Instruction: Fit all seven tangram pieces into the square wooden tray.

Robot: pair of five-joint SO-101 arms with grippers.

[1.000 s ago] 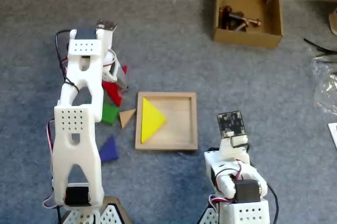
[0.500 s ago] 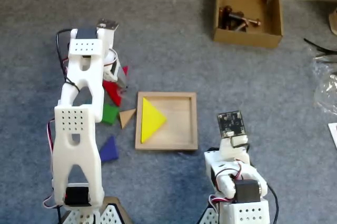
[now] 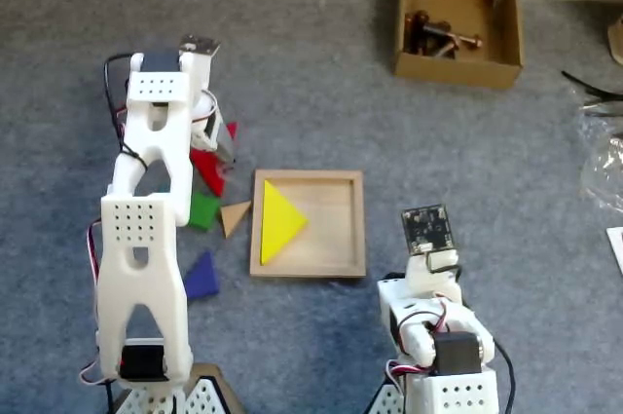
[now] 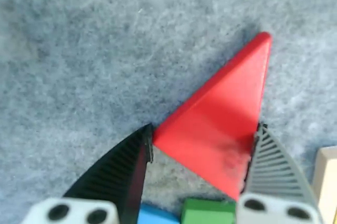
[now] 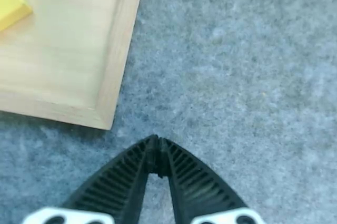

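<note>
The left arm is stretched forward, its left gripper [image 4: 202, 129] pointing down, jaws pressed on two edges of the red triangle [image 4: 221, 103], which lies on the carpet [image 4: 79, 50] near the wooden tray [image 3: 308, 175]. The right arm is folded back, with the right gripper [image 5: 158, 153] closed and empty.

High camera looked straight down over the whole table [image 3: 487, 200], left wrist camera faced down, close over red piece [image 4: 221, 113], right wrist camera sat close over tray [image 5: 118, 50] corner, both spots lay within high view.
</note>
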